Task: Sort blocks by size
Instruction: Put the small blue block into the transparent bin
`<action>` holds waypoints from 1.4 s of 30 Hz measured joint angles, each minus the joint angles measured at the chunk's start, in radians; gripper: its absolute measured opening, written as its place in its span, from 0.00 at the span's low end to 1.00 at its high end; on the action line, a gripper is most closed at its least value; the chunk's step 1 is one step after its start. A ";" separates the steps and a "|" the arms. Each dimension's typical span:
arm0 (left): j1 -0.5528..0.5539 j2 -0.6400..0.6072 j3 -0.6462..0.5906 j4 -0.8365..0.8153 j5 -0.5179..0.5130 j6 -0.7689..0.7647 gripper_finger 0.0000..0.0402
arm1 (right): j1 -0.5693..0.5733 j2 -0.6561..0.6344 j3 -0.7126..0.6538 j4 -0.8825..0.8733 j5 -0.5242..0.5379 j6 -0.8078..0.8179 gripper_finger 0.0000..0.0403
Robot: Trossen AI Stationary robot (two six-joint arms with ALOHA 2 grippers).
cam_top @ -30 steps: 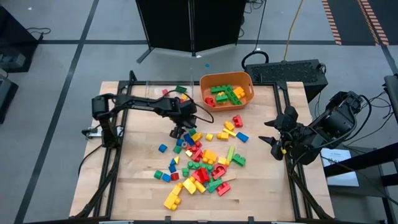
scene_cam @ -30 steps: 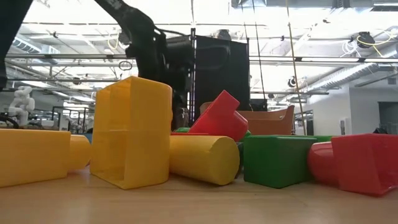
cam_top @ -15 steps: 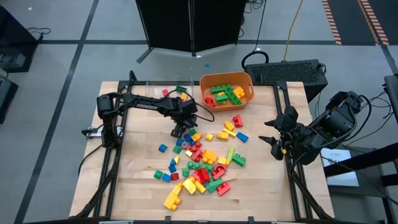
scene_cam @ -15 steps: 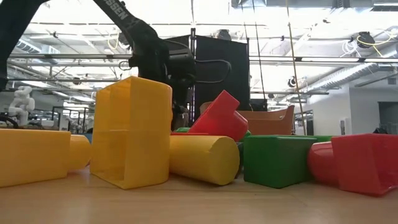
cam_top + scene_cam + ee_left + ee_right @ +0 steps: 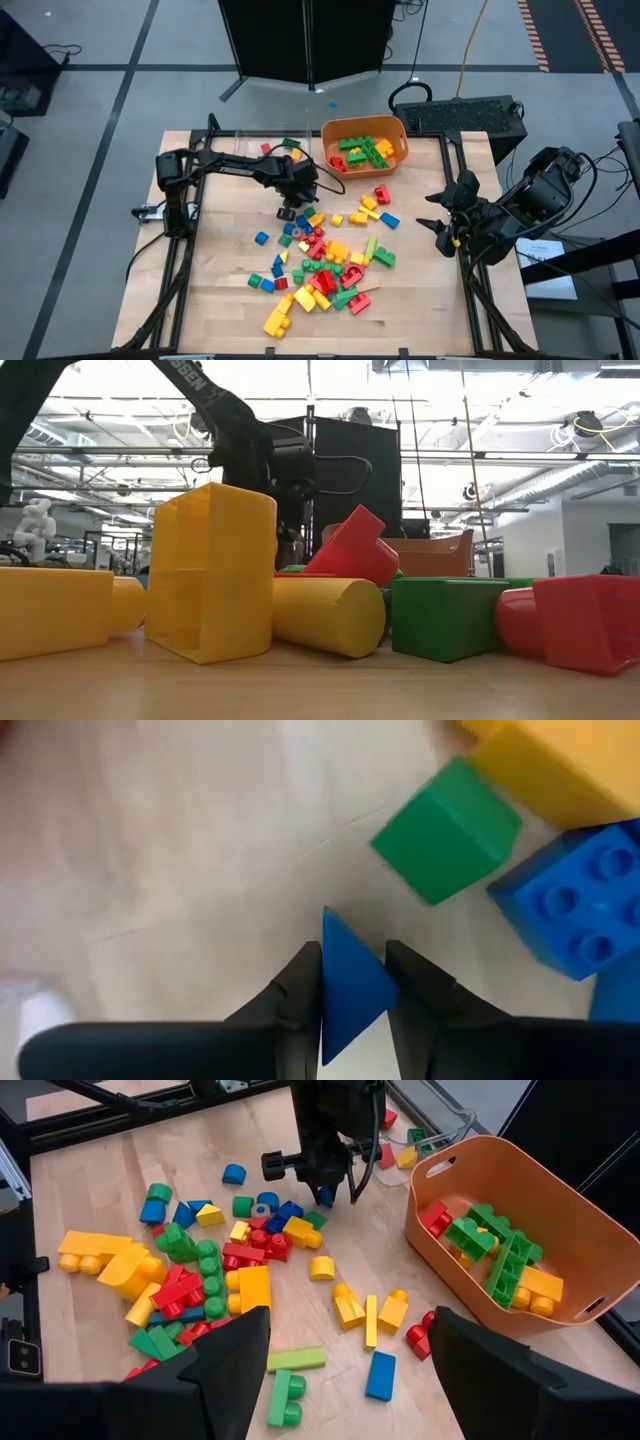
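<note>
- Fingers (image 5: 298,988) of the left gripper (image 5: 352,982) have just drawn together from a wide stance and now clamp a small blue wedge block (image 5: 348,982) between them.
- Location: wedge sits at the pile's upper edge, beside a green cube (image 5: 446,830) and a blue studded brick (image 5: 583,901).
- Meaning: pick looks secured; lift and placement remain.
- Right gripper (image 5: 437,224) waits at the table's right edge, fingers spread apart.

Pale lettering on the dark robot arm (image 5: 195,382), partly readable as "SSEN", no other text
</note>
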 joint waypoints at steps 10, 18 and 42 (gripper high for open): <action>-0.018 -0.134 0.108 -0.125 -0.090 -0.120 0.21 | 0.000 0.000 0.000 0.000 0.009 -0.001 0.66; 0.035 -0.324 0.157 -0.127 -0.326 -0.183 0.21 | 0.000 0.000 0.000 -0.006 0.085 -0.005 0.66; 0.373 -0.256 0.152 -0.292 -0.235 -0.268 0.43 | -0.115 0.057 0.000 -0.031 0.116 -0.004 0.66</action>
